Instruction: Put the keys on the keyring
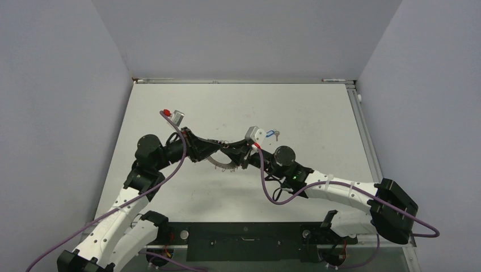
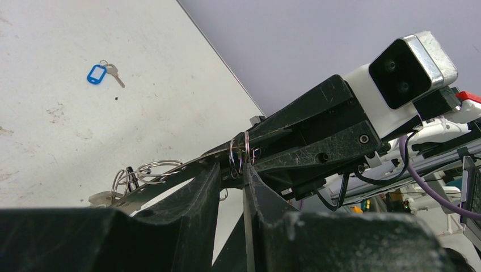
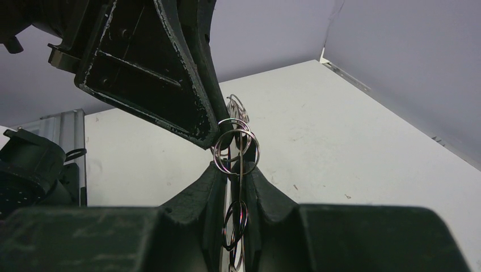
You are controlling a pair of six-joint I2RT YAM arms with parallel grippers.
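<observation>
Mid-frame from above: right gripper [image 3: 237, 173] pinches the keyring [image 1: 218, 164] | left gripper [image 2: 232, 178] nearly closed at its loop [image 2: 232, 158], hold unclear | pull unevenly and you could twist it loose.

Most of the keyring [image 1: 216, 165] is hidden overhead.

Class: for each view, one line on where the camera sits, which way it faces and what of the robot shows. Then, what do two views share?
Top external: above and behind the bases, looking down on the table; both arms show, left gripper meeting right gripper.
Left wrist: on the left arm, facing the right gripper past its own fingers.
Right wrist: on the right arm, facing the left gripper past its own fingers.
Shared: both wrist views show the keyring; top and left wrist show the blue-tagged key.
</observation>
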